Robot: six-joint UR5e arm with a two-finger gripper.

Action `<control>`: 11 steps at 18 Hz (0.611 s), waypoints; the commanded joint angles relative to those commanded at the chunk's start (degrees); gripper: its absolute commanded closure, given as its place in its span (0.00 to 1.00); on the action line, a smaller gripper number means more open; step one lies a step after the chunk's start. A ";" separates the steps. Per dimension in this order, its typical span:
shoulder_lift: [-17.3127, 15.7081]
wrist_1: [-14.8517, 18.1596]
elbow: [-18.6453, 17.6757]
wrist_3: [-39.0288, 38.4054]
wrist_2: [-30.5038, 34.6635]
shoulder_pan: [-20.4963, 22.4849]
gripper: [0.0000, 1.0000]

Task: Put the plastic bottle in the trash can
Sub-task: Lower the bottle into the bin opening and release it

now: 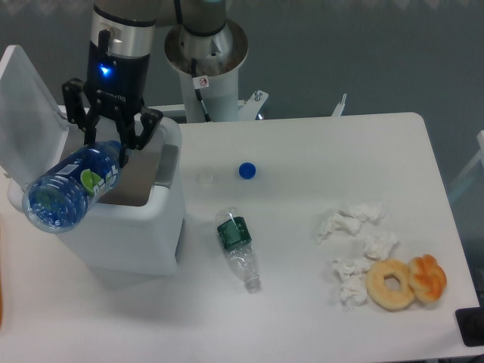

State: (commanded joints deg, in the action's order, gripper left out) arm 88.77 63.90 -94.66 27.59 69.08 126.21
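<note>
Clamping the large blue-tinted transparent plastic bottle (69,187) near its upper end, the jaws of the gripper (108,140) hold it slanting down-left from them, over the open white rectangular trash can (147,242).

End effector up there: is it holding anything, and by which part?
Yes. The end effector grips the plastic bottle near its upper end, above the open trash can.

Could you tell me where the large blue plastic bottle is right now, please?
The plastic bottle is at the camera view's left, tilted in the end effector, over the open trash can.
</note>
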 joint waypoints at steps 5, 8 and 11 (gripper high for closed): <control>0.26 0.09 -0.26 1.31 0.09 -0.18 0.48; 0.26 0.09 -0.26 1.85 0.09 -0.09 0.21; 0.09 0.09 -0.26 1.85 0.18 -0.09 0.01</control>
State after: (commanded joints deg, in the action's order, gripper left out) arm 88.86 63.98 -94.92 29.44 69.26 126.12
